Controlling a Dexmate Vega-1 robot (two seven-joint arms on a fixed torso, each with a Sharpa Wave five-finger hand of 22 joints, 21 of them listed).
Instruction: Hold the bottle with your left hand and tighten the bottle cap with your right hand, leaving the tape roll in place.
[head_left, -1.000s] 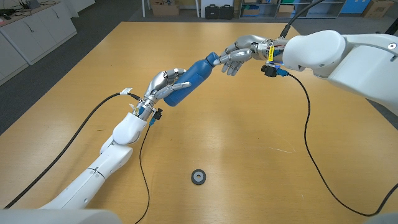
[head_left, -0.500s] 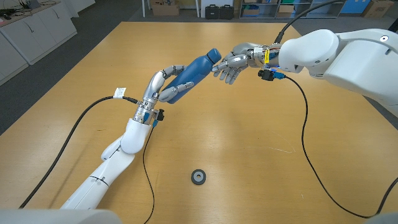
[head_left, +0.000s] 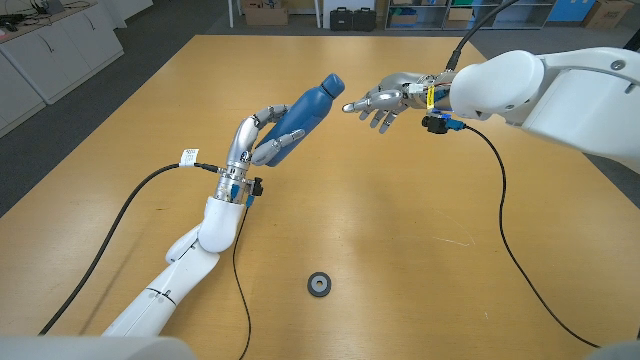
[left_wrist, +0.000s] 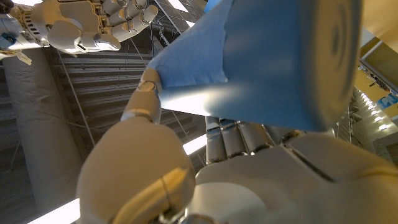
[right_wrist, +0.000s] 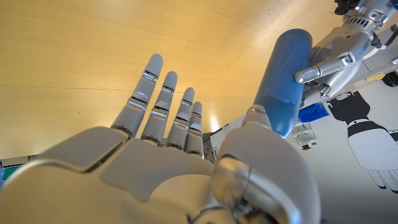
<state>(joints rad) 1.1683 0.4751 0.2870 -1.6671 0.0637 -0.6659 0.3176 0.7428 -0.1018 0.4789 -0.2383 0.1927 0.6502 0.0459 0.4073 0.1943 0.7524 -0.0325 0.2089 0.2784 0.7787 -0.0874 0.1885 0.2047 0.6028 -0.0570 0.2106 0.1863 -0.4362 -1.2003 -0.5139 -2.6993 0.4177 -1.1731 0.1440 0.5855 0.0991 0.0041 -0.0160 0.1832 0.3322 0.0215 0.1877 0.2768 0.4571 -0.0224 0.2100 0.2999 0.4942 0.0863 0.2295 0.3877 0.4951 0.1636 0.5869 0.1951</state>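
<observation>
Left hand (head_left: 262, 140) grips tilted bottle (head_left: 303, 108) (upper centre); right hand (head_left: 385, 99), fingers spread, empty, could knock it loose.

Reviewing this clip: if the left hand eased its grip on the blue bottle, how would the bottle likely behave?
The blue bottle looks smooth and matte, so it may slide through the left hand, which holds it tilted above the table. Its round body would probably roll once down. It seems stiff: no denting shows where the fingers press. The right hand is open, apart from the cap.
</observation>
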